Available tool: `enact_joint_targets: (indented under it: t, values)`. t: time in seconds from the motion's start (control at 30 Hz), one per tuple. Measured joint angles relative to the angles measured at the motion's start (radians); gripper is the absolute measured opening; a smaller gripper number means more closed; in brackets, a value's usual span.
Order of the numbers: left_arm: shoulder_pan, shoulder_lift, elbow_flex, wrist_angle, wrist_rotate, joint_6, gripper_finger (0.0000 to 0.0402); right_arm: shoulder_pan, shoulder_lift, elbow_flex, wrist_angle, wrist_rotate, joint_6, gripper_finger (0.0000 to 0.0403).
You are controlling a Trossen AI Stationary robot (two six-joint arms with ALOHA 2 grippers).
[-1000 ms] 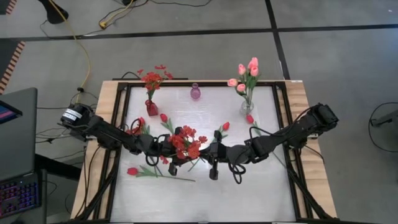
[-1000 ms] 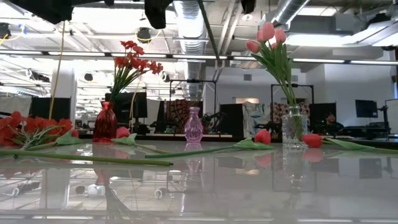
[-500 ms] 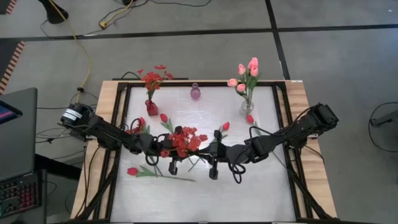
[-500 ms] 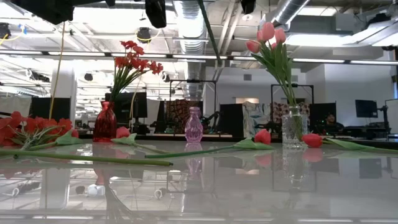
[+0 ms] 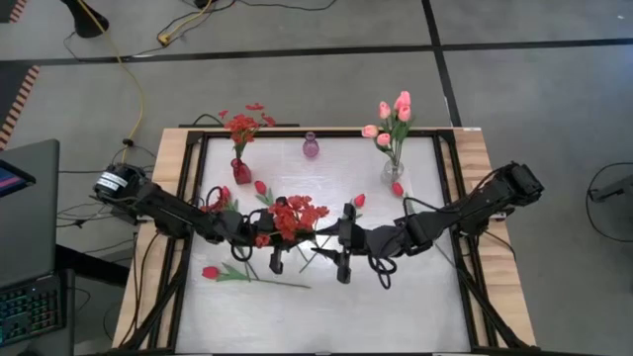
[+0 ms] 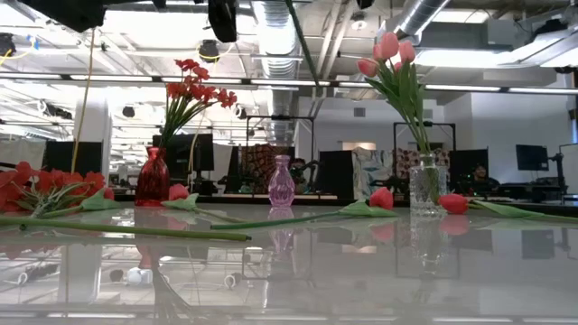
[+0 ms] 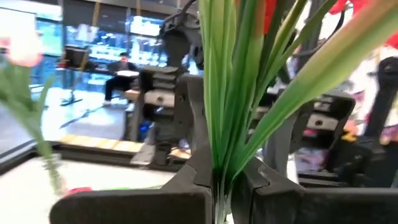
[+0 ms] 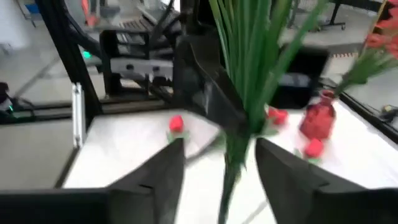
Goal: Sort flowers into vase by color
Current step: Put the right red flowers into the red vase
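Observation:
A spray of small red blossoms [image 5: 297, 215] on green stems [image 7: 231, 93] stands upright above the table's middle, with my left gripper [image 7: 222, 182] shut on it. My right gripper [image 8: 219, 163] faces it from the right, open. Its fingers stand on either side of the stems [image 8: 239, 140] without touching them. A red vase [image 5: 240, 171] at the far left holds red blossoms. A clear vase [image 5: 393, 171] at the far right holds pink tulips [image 5: 392, 117]. A purple vase [image 5: 311, 147] stands between the two. My left gripper pinches the bundle of green stems [image 7: 221, 167] between its two fingers, below the leaves. The fingers come about level from the table's left and lie across the stems. The spray is lifted clear and upright, blossoms on top, its lower end [image 8: 225, 196] hanging below the fingers.
Red tulips lie on the table at the near left [image 5: 211, 272] and in the far half [image 5: 259, 186], [image 5: 358, 200], [image 5: 397, 188]. Another red spray [image 5: 220, 203] lies under my left arm. A black frame [image 5: 450, 198] runs along the table's edges.
The spray's blossoms have shifted a little toward the table's far edge and now sit closer over my left gripper.

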Motion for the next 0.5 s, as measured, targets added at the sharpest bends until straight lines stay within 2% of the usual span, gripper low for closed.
enact_joint_targets:
  t: [0.1,0.2,0.33,0.5]
  values:
    - [0.012,-0.078,0.0,-0.122,-0.047,0.012,0.0002,-0.001,-0.059,0.001,-0.098,-0.008,-0.027,0.0268]
    - [0.025,-0.195,0.0,-0.275,-0.113,0.005,0.0001,0.0,-0.116,0.001,-0.203,-0.014,-0.05,0.0292]
    - [0.029,-0.372,0.0,-0.512,-0.238,-0.013,0.0001,0.0,-0.172,0.0,-0.29,-0.014,-0.085,0.0299]
    - [0.031,-0.583,0.0,-0.807,-0.475,-0.031,0.0,-0.008,-0.196,0.0,-0.314,0.006,-0.156,0.0299]
